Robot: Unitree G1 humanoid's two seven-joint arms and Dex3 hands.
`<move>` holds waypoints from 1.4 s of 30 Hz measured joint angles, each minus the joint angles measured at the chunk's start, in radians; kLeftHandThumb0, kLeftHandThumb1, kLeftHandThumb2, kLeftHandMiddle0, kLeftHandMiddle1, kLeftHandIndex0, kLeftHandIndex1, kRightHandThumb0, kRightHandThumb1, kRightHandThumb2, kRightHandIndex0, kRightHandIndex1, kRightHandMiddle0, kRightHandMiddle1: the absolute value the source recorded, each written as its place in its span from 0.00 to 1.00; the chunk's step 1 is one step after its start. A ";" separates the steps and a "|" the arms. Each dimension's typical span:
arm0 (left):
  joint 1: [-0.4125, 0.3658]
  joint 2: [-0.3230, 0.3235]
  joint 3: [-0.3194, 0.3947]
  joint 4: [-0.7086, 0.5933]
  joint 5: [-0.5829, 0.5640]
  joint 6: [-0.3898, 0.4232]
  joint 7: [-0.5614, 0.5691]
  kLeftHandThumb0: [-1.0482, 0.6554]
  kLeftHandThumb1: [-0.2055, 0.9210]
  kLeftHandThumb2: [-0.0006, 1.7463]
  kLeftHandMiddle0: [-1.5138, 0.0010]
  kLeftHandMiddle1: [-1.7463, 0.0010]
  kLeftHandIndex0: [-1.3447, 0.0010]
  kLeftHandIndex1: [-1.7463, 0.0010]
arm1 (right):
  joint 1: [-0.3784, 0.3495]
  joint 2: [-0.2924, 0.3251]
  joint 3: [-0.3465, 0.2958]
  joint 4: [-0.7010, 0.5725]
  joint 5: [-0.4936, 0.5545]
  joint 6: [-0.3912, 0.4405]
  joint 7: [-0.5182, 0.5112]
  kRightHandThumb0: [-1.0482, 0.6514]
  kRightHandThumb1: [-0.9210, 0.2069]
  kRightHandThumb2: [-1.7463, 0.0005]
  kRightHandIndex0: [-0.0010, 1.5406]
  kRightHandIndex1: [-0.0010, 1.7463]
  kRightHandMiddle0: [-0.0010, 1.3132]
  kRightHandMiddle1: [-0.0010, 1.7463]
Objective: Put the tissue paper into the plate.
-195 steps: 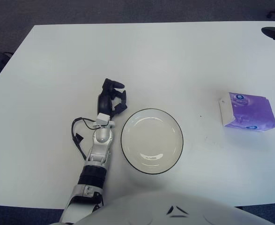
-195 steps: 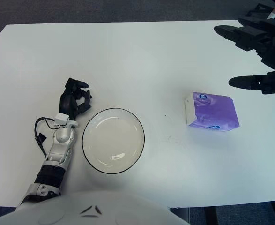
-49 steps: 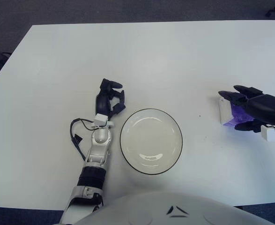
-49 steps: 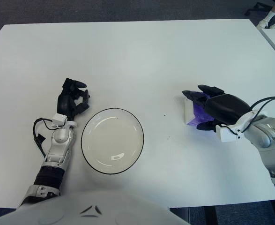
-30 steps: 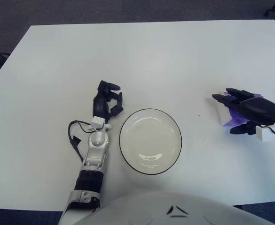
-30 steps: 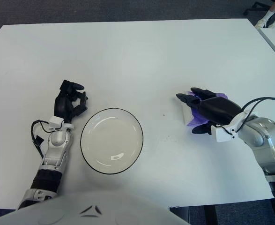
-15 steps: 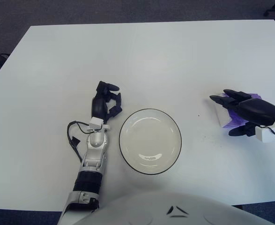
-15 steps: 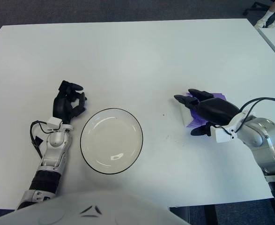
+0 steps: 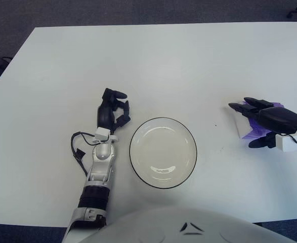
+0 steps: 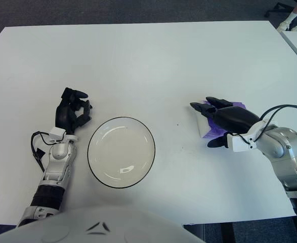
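The purple tissue pack [image 9: 248,133] with a white end lies on the white table, right of the plate. My right hand [image 9: 243,125] covers it: the dark fingers [image 10: 209,103] reach over its top and far side, and the thumb presses its near side. Most of the pack is hidden under the palm. The white plate [image 10: 90,152] with a black rim sits near the table's front edge, with nothing in it. My left hand [image 9: 113,107] shows just left of the plate, its fingers curled and holding nothing.
The white table [image 9: 153,66] stretches wide behind the plate and the hands. Its right edge [image 10: 290,45] runs close behind my right arm. A loose black cable [image 9: 77,152] loops beside my left forearm.
Since 6.5 s ago my right hand has come down from the far right onto the tissue pack. Over the last second it has barely shifted. My left hand has drifted slightly left.
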 measured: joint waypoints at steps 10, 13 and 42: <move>0.007 0.001 0.008 0.000 0.000 -0.002 0.004 0.39 0.75 0.52 0.65 0.00 0.73 0.00 | -0.041 0.054 0.027 0.194 -0.006 -0.033 -0.178 0.16 0.51 0.46 0.00 0.11 0.00 0.38; 0.009 0.003 0.010 0.000 0.000 -0.002 0.004 0.39 0.75 0.53 0.65 0.00 0.73 0.00 | -0.050 0.054 0.034 0.218 -0.005 -0.041 -0.199 0.16 0.51 0.46 0.00 0.12 0.00 0.40; 0.014 0.003 0.021 -0.003 0.000 -0.020 0.006 0.38 0.72 0.55 0.64 0.00 0.71 0.00 | -0.059 0.053 0.049 0.239 -0.002 -0.051 -0.225 0.16 0.51 0.46 0.00 0.13 0.00 0.41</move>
